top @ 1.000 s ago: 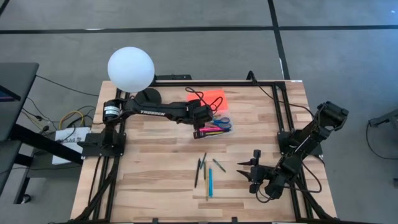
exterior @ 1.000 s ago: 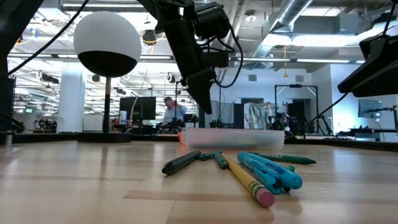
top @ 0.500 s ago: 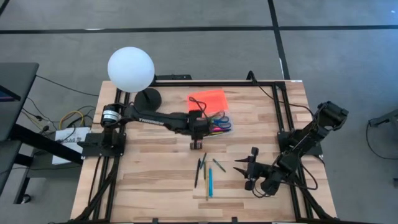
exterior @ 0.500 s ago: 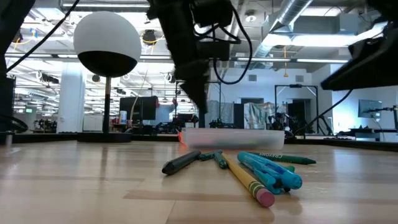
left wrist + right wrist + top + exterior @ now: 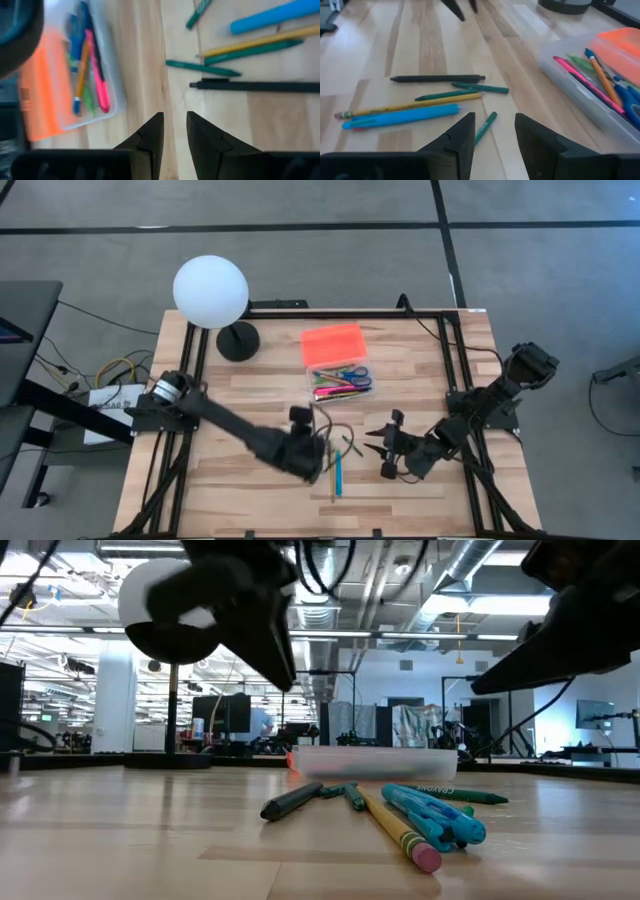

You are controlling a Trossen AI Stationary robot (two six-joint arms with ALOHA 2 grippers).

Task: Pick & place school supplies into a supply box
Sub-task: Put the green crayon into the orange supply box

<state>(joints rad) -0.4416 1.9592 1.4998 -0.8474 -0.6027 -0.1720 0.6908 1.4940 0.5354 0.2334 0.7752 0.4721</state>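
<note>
Left gripper (image 5: 173,131): I am hovering over the wooden table (image 5: 240,470) beside the loose pens, fingers slightly parted, grasping nothing.
Right gripper (image 5: 495,131): I am waiting near the same cluster, fingers apart, empty.
Loose supplies: the long black pen (image 5: 255,86), yellow pencil (image 5: 410,106), thick light-blue marker (image 5: 400,117) and short green crayons (image 5: 482,88) are lying close together on the bare wood.
Supply box: the clear rectangular plastic box (image 5: 340,380), orange lid (image 5: 333,340) hinged back, is holding pink, green and orange pens plus blue-handled scissors (image 5: 352,374).
Handling: these are probably light, stiff, round and apt to roll; I judge a mid-shaft pinch across the black pen safest.
</note>
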